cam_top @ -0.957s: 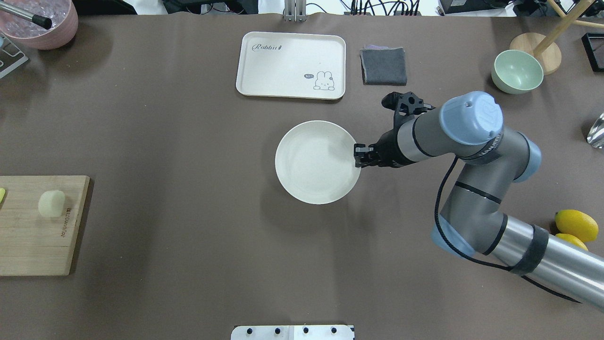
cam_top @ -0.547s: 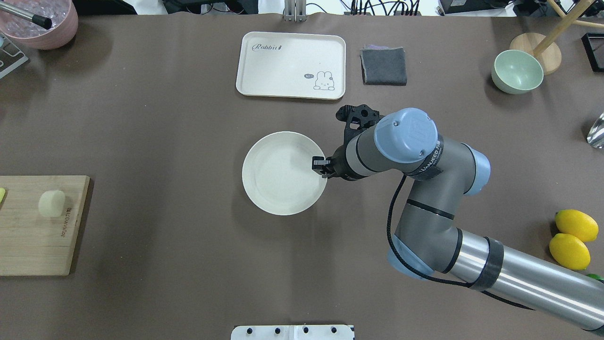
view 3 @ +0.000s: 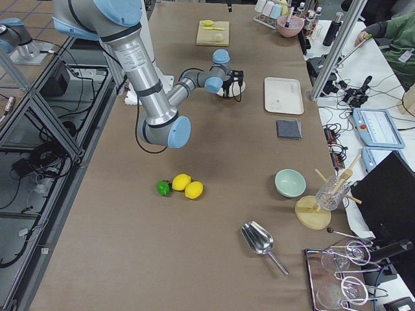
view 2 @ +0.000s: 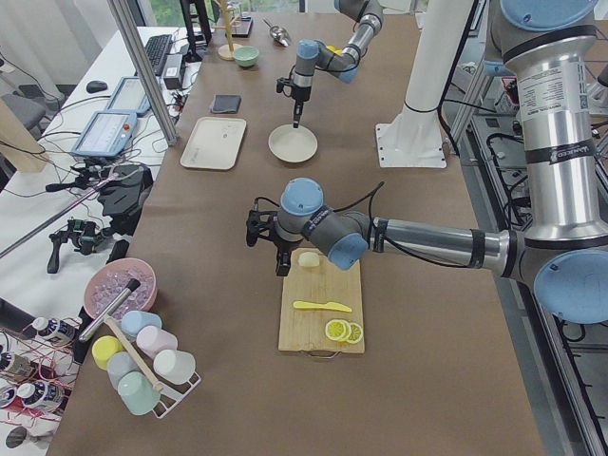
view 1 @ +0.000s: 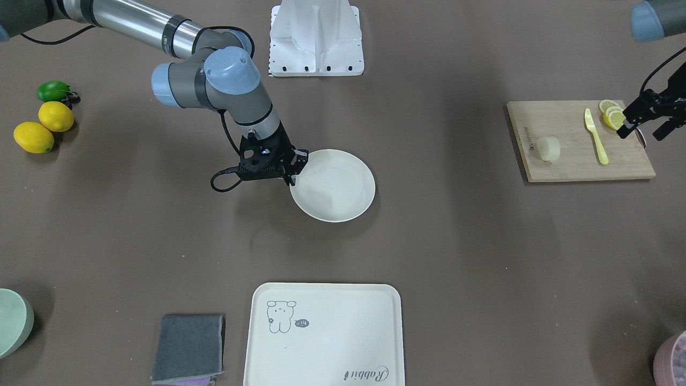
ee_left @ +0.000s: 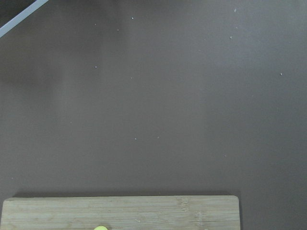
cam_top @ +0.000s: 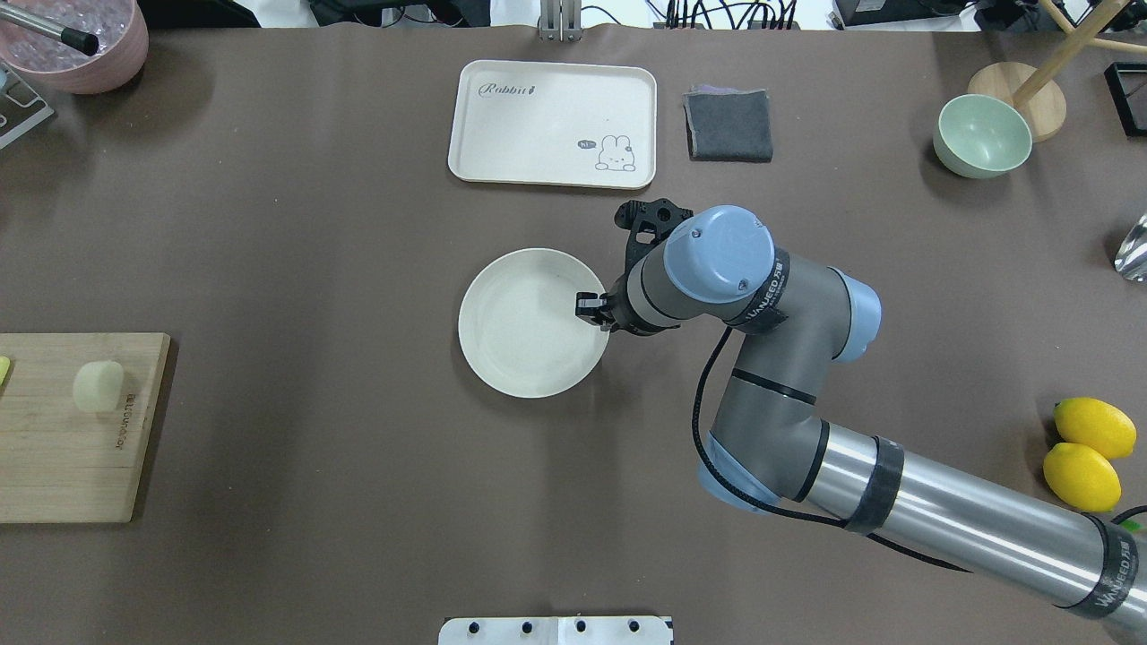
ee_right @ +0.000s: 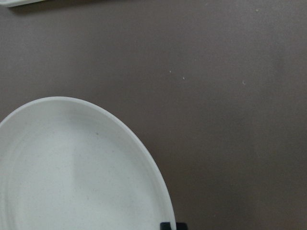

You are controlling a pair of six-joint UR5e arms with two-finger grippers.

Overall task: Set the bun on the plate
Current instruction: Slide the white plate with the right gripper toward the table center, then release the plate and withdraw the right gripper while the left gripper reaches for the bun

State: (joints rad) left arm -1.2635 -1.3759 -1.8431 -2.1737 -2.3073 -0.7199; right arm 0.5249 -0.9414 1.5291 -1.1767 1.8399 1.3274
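Observation:
The bun (cam_top: 97,386) is a pale cream lump lying on a wooden cutting board (cam_top: 63,466) at the table's left edge, also visible in the front-facing view as the bun (view 1: 549,148). The round off-white plate (cam_top: 524,331) lies near the table's middle, far from the bun. My right gripper (cam_top: 591,309) is shut on the plate's right rim, and a black fingertip (ee_right: 172,225) shows at that rim in the right wrist view. My left gripper (view 1: 642,133) hangs open above the board's end by the lemon slices (view 1: 611,113), holding nothing.
A cream tray (cam_top: 553,124) and a folded grey cloth (cam_top: 728,124) lie beyond the plate. A green bowl (cam_top: 982,135) stands far right and two lemons (cam_top: 1093,428) lie at the right edge. A yellow knife (view 1: 596,136) rests on the board. A pink bowl (cam_top: 76,40) is back left.
My right gripper has carried the plate leftward and slightly toward me above the table, most of it in the first half second. The bun has not moved.

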